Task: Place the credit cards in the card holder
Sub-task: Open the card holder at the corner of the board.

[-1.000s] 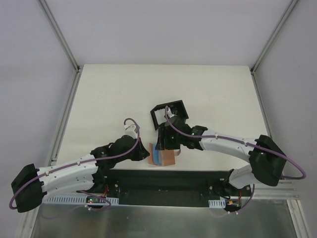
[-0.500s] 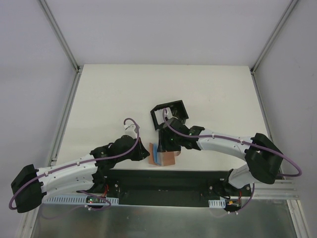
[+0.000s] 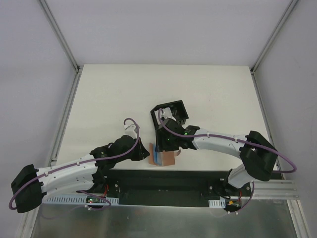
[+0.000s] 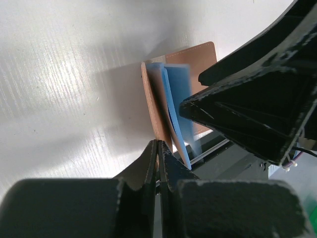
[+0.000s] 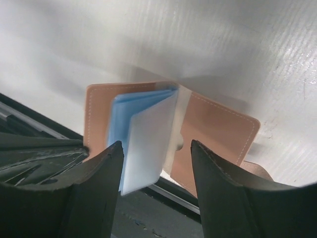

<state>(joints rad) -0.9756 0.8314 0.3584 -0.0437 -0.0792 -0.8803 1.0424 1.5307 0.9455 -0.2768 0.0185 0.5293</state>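
Observation:
The tan card holder point(image 3: 168, 158) lies open at the table's near edge. Its left flap point(image 4: 154, 109) stands upright, and my left gripper point(image 4: 159, 145) is shut on that flap's edge. A light blue card point(image 5: 123, 111) and a pale grey card point(image 5: 148, 141) stand tilted in the fold between the two flaps; in the top view they show as a blue strip point(image 3: 157, 154). My right gripper point(image 5: 156, 156) is open and hovers over the cards, one finger on each side, touching neither. The right flap point(image 5: 220, 129) lies flat.
A black box frame point(image 3: 171, 113) with white pieces sits just behind the right gripper. The black base rail point(image 3: 163, 181) runs along the table edge right below the card holder. The white table point(image 3: 109, 99) stretches to the back and left.
My right arm has shifted slightly left over the card holder. The left gripper and the flap have stayed put.

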